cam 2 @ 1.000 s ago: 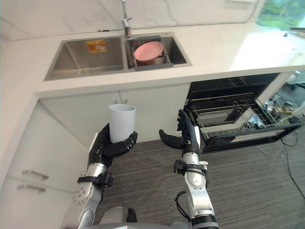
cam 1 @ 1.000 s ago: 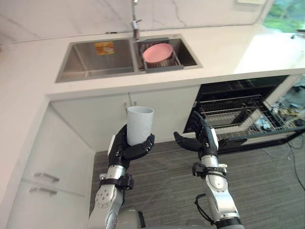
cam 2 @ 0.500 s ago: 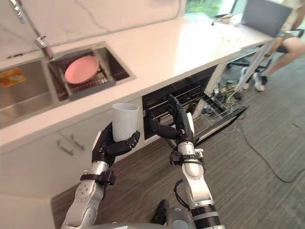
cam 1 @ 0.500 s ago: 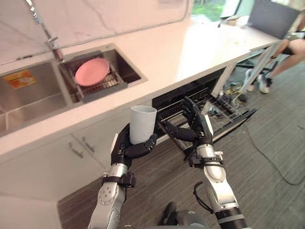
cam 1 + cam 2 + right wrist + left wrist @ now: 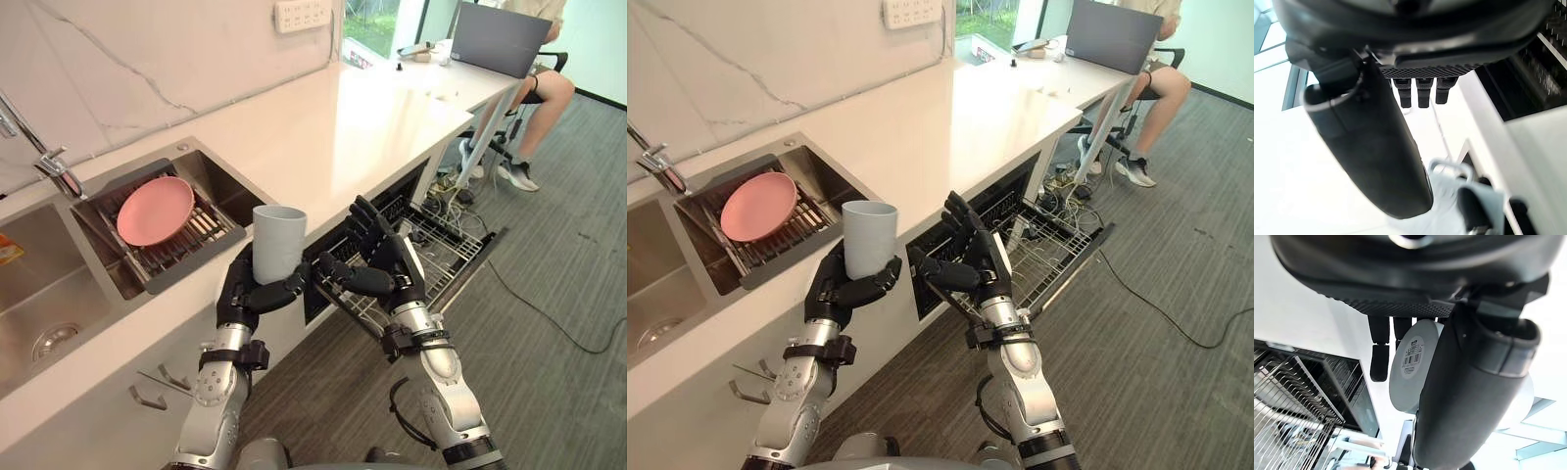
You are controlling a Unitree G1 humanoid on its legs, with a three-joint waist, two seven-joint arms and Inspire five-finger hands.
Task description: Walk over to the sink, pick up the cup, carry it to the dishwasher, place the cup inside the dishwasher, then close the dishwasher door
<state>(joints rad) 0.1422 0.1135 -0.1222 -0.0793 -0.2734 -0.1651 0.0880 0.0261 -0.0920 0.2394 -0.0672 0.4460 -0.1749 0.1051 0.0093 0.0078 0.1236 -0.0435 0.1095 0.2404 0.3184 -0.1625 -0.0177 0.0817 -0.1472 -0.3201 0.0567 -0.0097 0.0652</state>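
So the robot's left hand (image 5: pixel 253 297) is up in front of its chest with the fingers (image 5: pixel 289 287) wrapped round the bottom of a pale grey cup (image 5: pixel 278 242), which it holds upright with the mouth up. The right hand (image 5: pixel 380 272) is just beside it, not touching the cup, with fingers (image 5: pixel 370 223) spread apart and loose, holding nothing. Right behind that hand the dishwasher (image 5: pixel 338 238) is wide open under the white surface (image 5: pixel 338 122), with its wire rack (image 5: pixel 438 250) pulled out over the grey floor (image 5: pixel 549 382). Further back on the robot's left is the steel sink (image 5: pixel 39 304), with a pink plate (image 5: pixel 155 210) lying in the drainer basket in one basin. At the far end a person (image 5: pixel 537 98) sits at a desk with a laptop (image 5: pixel 495 37).
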